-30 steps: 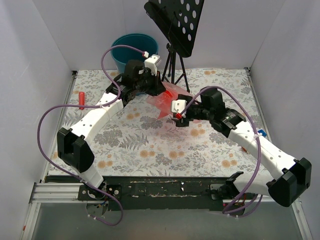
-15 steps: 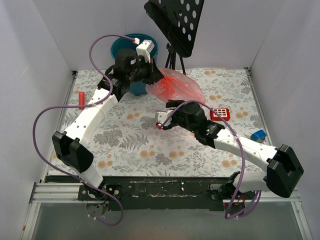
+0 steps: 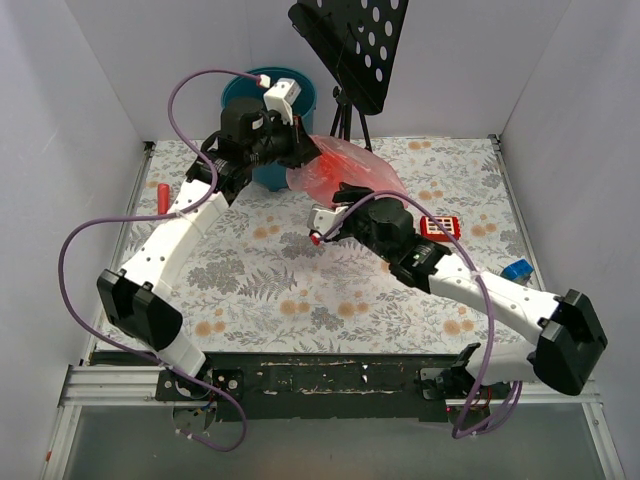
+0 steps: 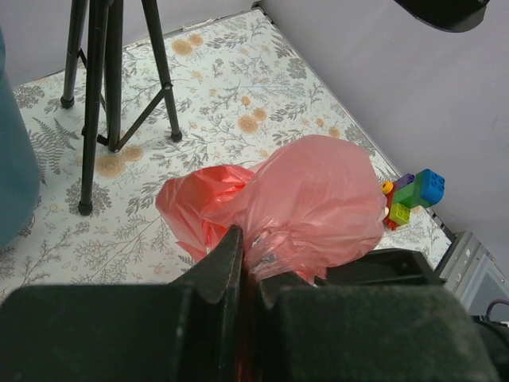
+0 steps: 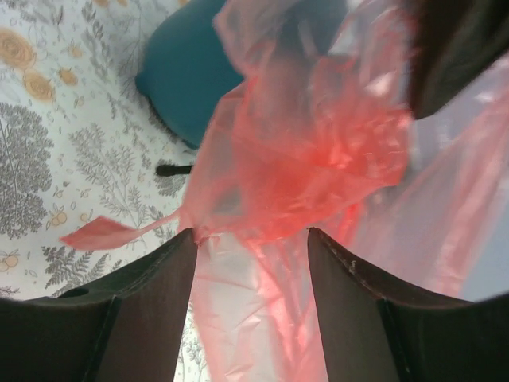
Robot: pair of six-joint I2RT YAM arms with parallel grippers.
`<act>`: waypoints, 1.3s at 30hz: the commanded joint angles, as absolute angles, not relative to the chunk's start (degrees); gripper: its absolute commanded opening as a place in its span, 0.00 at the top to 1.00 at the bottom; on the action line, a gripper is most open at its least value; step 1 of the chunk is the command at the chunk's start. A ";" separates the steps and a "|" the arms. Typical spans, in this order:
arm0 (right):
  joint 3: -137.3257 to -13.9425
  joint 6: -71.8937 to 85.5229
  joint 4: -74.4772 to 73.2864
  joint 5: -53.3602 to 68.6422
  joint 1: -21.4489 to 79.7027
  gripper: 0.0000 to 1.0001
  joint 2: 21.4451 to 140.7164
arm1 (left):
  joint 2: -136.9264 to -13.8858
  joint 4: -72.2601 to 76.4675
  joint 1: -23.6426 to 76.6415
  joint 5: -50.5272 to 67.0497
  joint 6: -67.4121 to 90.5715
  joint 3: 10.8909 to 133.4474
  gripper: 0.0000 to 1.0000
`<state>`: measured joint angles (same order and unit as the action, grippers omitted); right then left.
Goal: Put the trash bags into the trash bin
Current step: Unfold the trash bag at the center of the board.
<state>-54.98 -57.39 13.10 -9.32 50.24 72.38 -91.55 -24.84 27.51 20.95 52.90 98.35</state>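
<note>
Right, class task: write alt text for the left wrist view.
The left tool pinches a crumpled red trash bag over a floral table. A black tripod stands behind, the teal trash bin at left, toy blocks at right.

No readable text, label, brand, number or sign anywhere in these views.

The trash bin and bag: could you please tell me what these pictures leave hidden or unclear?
Trash bin contents: top view, the left arm covers much of the opening.
Whether the open right gripper touches the trash bag: right wrist view, film blurs between its fingers.
Trash bin's shape: left wrist view, cut by the left edge.
</note>
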 commanded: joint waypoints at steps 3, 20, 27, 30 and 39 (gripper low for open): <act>-55.81 -56.08 16.43 -13.36 50.01 0.56 77.96 | -86.93 -25.05 27.07 22.24 50.54 98.88 1.00; -45.70 -62.31 -19.84 8.68 49.92 0.99 62.58 | -84.81 -19.96 27.07 2.38 28.31 91.06 1.00; -46.23 -64.95 -32.50 12.74 49.57 0.99 61.70 | -84.73 -17.58 27.07 -4.91 20.66 88.77 1.00; -45.70 -64.25 -35.94 13.62 49.39 0.99 61.17 | -84.64 -16.44 27.07 -5.45 18.55 88.33 1.00; -58.51 -55.65 -34.36 13.09 49.31 0.29 56.07 | -84.46 -23.02 27.68 -0.09 23.63 87.54 1.00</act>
